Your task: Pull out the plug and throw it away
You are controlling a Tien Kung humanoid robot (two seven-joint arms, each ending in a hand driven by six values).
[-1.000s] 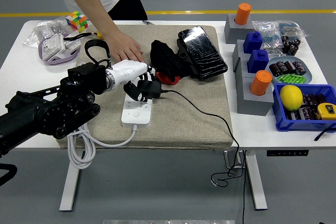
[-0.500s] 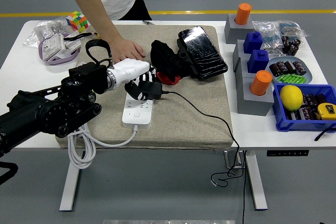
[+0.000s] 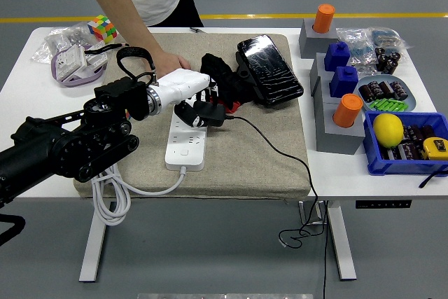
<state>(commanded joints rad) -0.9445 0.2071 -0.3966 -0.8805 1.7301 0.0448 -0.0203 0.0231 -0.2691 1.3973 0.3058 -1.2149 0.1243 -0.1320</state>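
Grey concrete floor with a yellow line runs behind a white table [image 3: 21, 68] whose middle is covered by a beige cloth pad [image 3: 259, 166]. On the pad lies a white rectangular power strip [image 3: 187, 146], its thick white cable [image 3: 112, 197] looping off the near left edge.

From the left, the robot's black left arm reaches in low over the pad, forearm angled up and to the right, and ends in a white-shelled left hand [image 3: 190, 97] held palm down above the far end of the strip. Its dark fingers [image 3: 203, 111] are curled around a black plug adapter [image 3: 210, 113], which sits at the strip's far end; whether its prongs are clear of the socket is hard to tell from this angle. A thin black cord [image 3: 276, 150] trails from the adapter across the pad and drops over the near edge.

A person in a white shirt stands at the far side, one hand [image 3: 168, 62] resting flat on the pad just behind the robot's hand. Beside them lie a crumpled black cloth [image 3: 218, 75] and a black pouch [image 3: 269, 69].
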